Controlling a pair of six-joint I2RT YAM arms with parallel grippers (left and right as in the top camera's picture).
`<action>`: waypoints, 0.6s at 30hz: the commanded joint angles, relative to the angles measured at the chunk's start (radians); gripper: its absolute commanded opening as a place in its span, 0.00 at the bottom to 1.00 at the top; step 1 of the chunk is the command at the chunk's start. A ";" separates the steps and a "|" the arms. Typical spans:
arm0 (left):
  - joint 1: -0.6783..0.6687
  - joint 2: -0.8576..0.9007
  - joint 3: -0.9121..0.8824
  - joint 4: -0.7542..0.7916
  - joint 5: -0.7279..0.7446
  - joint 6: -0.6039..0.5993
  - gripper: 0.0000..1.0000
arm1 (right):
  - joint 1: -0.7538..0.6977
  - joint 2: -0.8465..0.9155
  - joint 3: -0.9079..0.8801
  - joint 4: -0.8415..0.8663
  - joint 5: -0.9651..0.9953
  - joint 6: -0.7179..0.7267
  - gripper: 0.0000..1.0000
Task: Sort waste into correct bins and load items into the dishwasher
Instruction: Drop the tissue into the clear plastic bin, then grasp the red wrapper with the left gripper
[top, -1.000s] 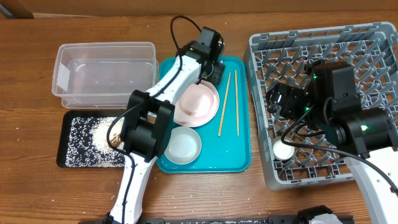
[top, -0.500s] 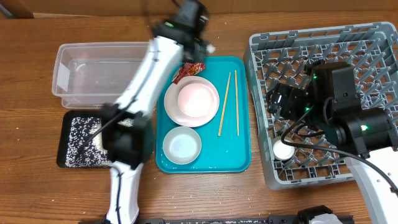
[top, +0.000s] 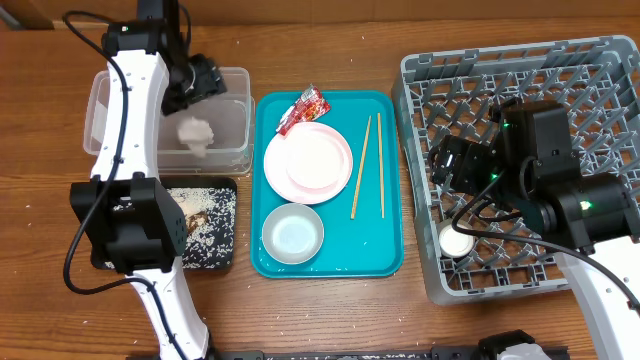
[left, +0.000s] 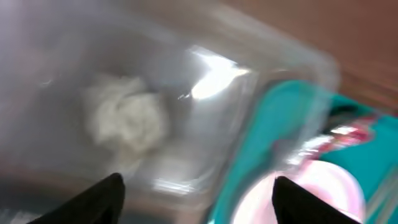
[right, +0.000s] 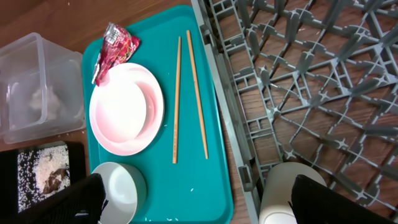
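Note:
My left gripper (top: 203, 77) is open and empty above the clear tub (top: 235, 82). The crumpled white tissue (top: 195, 135) lies in the tub; it shows blurred in the left wrist view (left: 124, 118). The red wrapper (top: 303, 108) lies at the back of the teal tray (top: 380, 250), beside the pink plate (top: 308, 163). The white bowl (top: 293, 232) and the chopsticks (top: 367, 165) are on that tray too. Rice scraps lie in the black tray (top: 205, 225). My right gripper (right: 205, 208) is open over the left side of the grey dish rack (top: 520, 70), by the white cup (top: 458, 242).
The left arm stretches along the left side of the table, over the tub's left end and part of the black tray. The teal tray lies between the tub and the rack. Bare wood table (top: 330, 310) runs along the front.
The left arm has swung left from the teal tray to above the clear tub. The tissue now lies in the tub. The red wrapper is uncovered. The right arm has not moved.

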 joint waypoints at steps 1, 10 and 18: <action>-0.085 -0.012 0.024 0.053 0.168 0.200 0.79 | 0.005 -0.002 0.015 0.002 -0.002 -0.003 0.98; -0.315 0.130 0.006 0.211 -0.185 0.484 0.88 | 0.005 0.005 0.015 0.002 -0.003 -0.003 0.98; -0.316 0.284 0.006 0.320 -0.164 0.484 0.78 | 0.005 0.054 0.015 -0.010 -0.003 -0.003 0.97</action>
